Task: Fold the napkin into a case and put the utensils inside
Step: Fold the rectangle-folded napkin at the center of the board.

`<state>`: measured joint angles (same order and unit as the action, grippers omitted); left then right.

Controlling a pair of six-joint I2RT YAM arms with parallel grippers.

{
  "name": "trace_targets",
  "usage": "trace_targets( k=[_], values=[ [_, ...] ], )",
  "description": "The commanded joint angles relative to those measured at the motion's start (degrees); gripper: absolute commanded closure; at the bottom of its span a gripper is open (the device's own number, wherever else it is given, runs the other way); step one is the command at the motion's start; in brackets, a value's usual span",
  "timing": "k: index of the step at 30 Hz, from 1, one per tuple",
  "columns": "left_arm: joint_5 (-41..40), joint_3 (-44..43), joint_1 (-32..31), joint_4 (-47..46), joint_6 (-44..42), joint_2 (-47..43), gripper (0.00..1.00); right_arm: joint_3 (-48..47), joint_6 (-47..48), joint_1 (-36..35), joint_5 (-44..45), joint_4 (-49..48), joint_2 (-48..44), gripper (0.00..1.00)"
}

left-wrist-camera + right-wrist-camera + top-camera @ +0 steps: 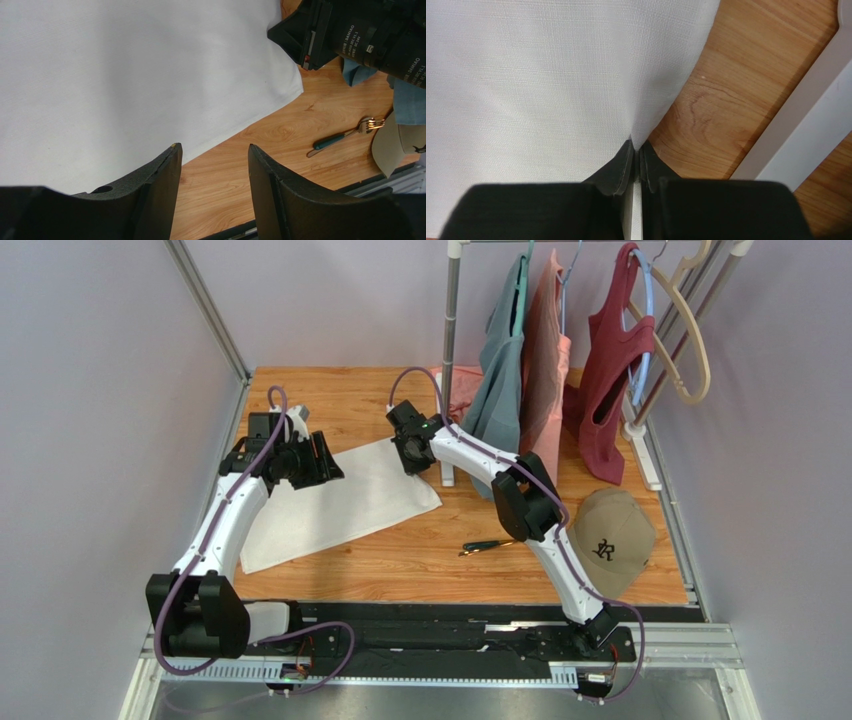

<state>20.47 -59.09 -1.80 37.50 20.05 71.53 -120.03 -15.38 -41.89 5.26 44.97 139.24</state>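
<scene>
Napkin (pixel 340 502) lies flat on bench (pixel 420 560), right edge pinched in my right hand (pixel 637 147); cloth spreads left from it. Left hand (pixel 214 147) hangs wide over the opposite end. Utensils (pixel 487 546) lie toward me from right hand, off cloth.

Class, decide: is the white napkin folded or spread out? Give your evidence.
Spread out. The napkin lies flat on the table, no fold visible; the right hand pinches one edge.

place: robot lab | evidence: aluminium frame (pixel 206 305); bare walls (pixel 90 390); clothes rack (pixel 452 330)
</scene>
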Motion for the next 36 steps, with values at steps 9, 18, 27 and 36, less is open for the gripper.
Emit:
trace_targets(
  k=[9, 18, 27, 36],
  values=[
    [2.3, -0.9, 0.0, -7.3, 3.5, 15.3, 0.44, 2.6, 8.3, 2.0, 8.9, -1.1, -7.5, 1.00],
    [3.8, -12.4, -3.0, -11.2, 10.6, 37.4, 0.50, 2.3, 14.0, 4.4, 6.5, -2.5, -14.3, 1.00],
    [8.4, -23.5, -9.6, -12.9, 16.9, 45.7, 0.50, 1.6, 13.8, 5.8, 2.9, -2.9, -18.2, 1.00],
    [6.4, -16.1, -0.5, -3.5, 7.6, 27.9, 0.46, -2.0, 9.6, 4.6, -0.1, -2.0, -16.5, 1.00]
  ],
)
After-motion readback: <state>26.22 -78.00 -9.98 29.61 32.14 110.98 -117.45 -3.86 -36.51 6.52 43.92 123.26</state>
